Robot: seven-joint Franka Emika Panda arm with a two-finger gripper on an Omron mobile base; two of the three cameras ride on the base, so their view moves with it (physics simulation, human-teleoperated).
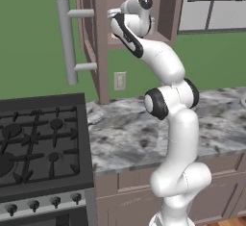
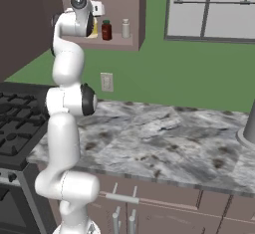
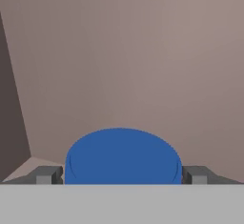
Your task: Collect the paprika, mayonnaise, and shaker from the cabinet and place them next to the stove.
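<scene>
Inside the cabinet, the gripper is straddling the upright mayonnaise, jaws spread wide beside its lid.

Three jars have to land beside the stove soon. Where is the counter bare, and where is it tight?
The marble counter lies bare from the stove edge to the arm's base, and on rightward toward the window in the right base view. It is tight on the cabinet shelf: the end effector straddles the mayonnaise, with the paprika and shaker close beside.
</scene>
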